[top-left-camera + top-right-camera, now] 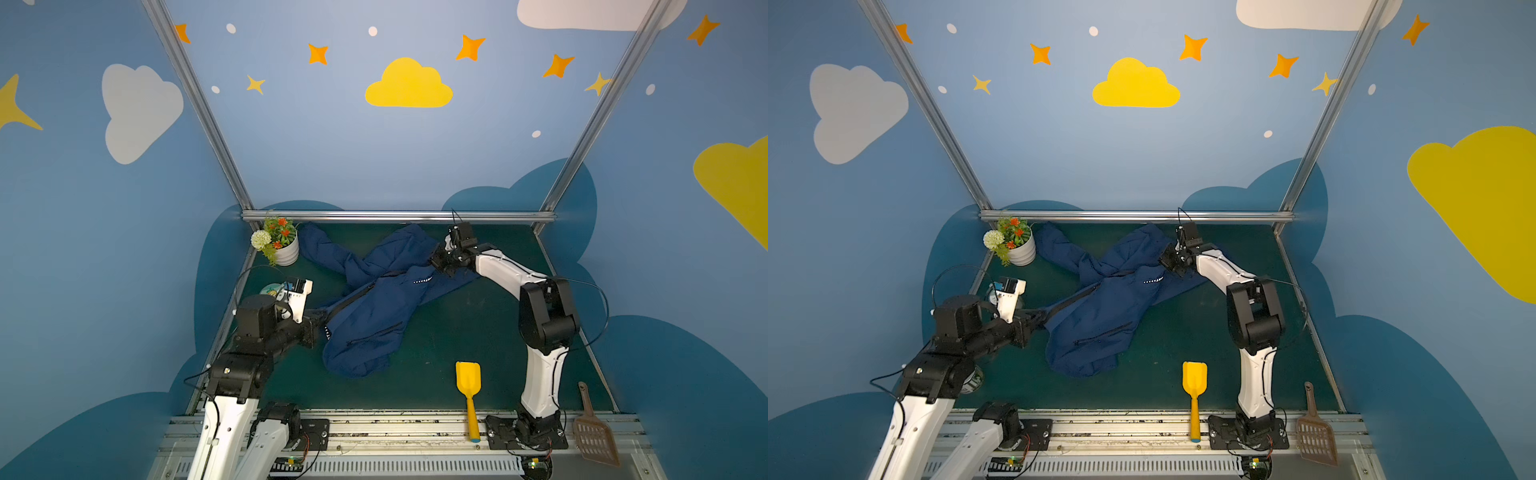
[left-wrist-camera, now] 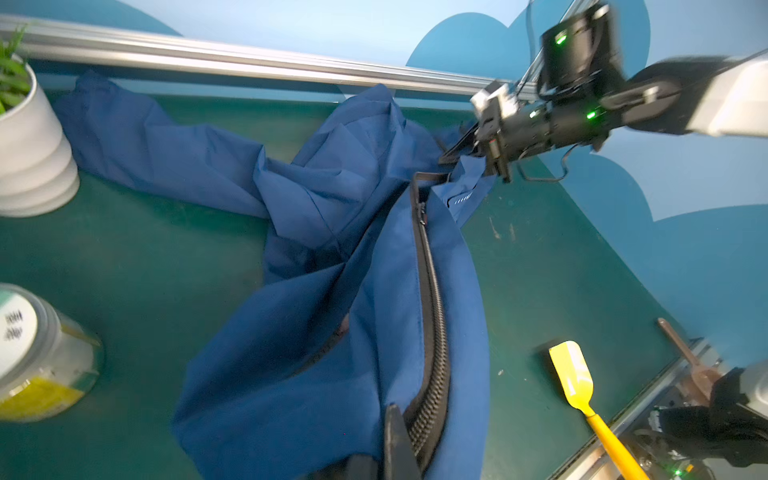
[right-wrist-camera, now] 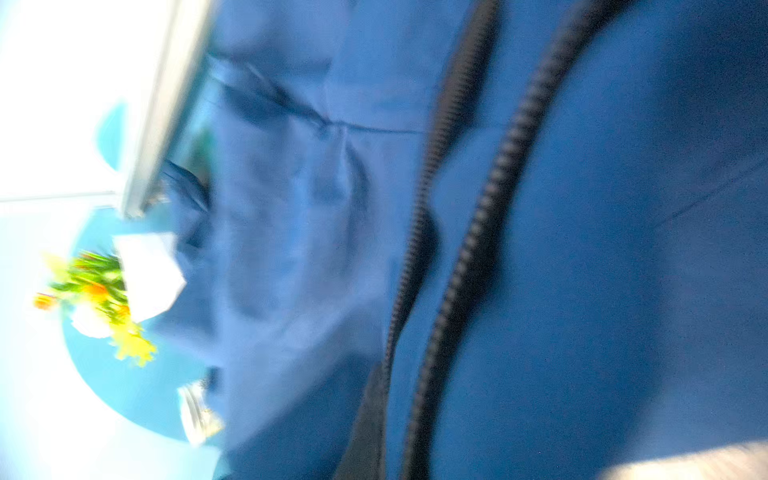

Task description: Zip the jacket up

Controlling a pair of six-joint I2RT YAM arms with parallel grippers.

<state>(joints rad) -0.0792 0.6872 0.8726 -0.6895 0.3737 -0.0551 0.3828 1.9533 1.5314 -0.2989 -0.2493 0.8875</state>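
The navy jacket (image 1: 374,316) (image 1: 1100,320) lies crumpled across the green mat in both top views, one sleeve reaching the flower pot. My left gripper (image 1: 319,321) (image 1: 1037,318) is shut on the jacket's hem beside the black zipper (image 2: 432,316). One dark finger (image 2: 397,440) presses the fabric there. My right gripper (image 1: 441,261) (image 1: 1169,264) (image 2: 478,154) is shut on the jacket's upper edge near the collar. The blurred right wrist view shows blue jacket fabric (image 3: 623,249) with two zipper rows apart from each other.
A white flower pot (image 1: 286,249) stands at the back left, and a jar (image 2: 37,353) sits near the left arm. A yellow scoop (image 1: 468,390) and a brown slotted scoop (image 1: 594,432) lie at the front right. A metal rail (image 1: 399,216) bounds the back.
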